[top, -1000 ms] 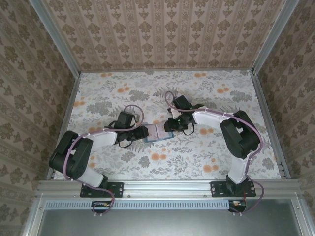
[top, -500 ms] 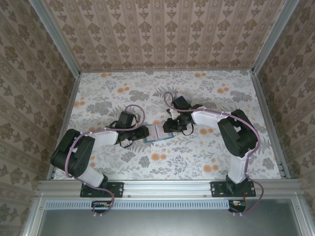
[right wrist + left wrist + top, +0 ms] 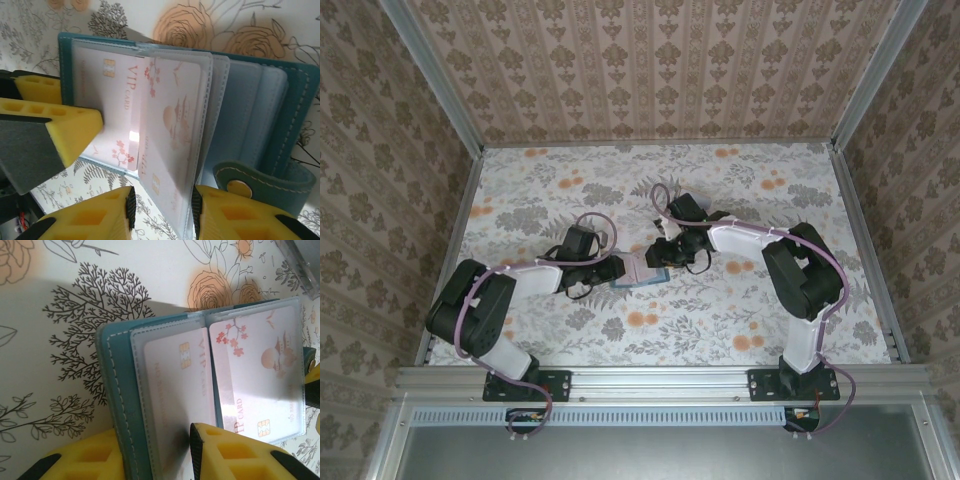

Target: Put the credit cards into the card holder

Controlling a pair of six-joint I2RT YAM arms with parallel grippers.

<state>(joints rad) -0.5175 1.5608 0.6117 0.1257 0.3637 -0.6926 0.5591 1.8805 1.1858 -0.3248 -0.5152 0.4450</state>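
Print on the credit cards [image 3: 172, 115] blurs behind the card holder [image 3: 300, 110] sleeves.

Top view: even, soft overhead light, faint shadows under the arms [image 3: 752, 238], detail a bit low. Left wrist: warm and bright at the top, broad grey shadow across the table [image 3: 50, 315] beside the card holder [image 3: 116, 390]; yellow fingers [image 3: 235, 455] at the bottom edge blurred (too close to the lens). Right wrist: clear sleeves [image 3: 175, 75] hazy, small white glare spot between the cards [image 3: 112, 95], near fingers [image 3: 85, 220] soft, tabletop along the upper edge near washed out.
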